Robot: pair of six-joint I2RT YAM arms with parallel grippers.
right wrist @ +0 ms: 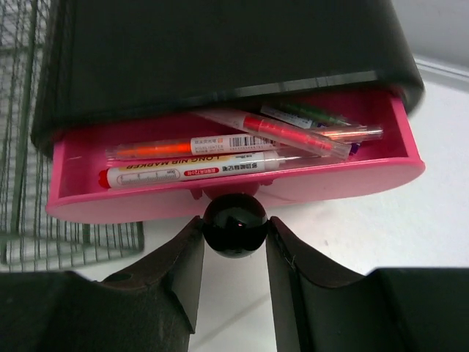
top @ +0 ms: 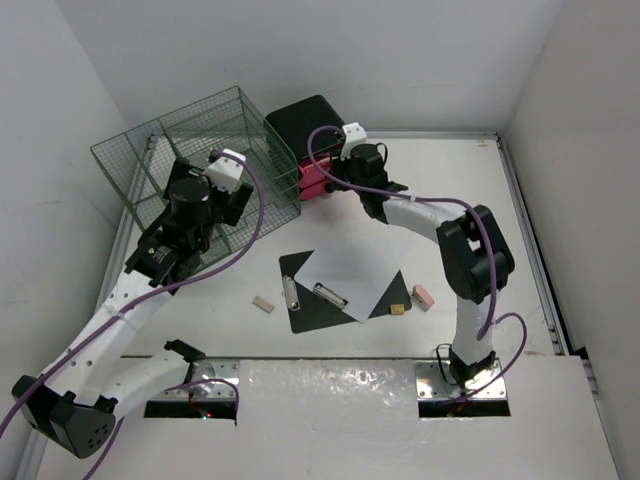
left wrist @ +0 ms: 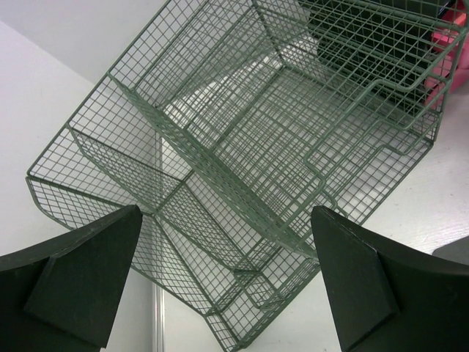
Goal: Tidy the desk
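Note:
The white desk (top: 480,220) carries a black box (top: 305,122) at the back. Its pink drawer (right wrist: 352,176) is pulled partly out and holds several markers (right wrist: 198,170). My right gripper (right wrist: 234,235) is shut on the drawer's round black knob (right wrist: 234,224), one finger on each side. In the top view, the right gripper (top: 325,180) sits at the drawer front (top: 312,182). My left gripper (left wrist: 226,220) is wide open with nothing between its fingers. It hovers over the front of the green wire rack (left wrist: 278,110). From above, the left gripper (top: 190,225) is by the rack (top: 190,140).
A black clipboard (top: 300,315) with a white sheet (top: 345,275) lies mid-desk. Near it are a grey eraser (top: 263,303), a small tan block (top: 398,309) and a pink eraser (top: 423,296). Walls close in on the left, back and right.

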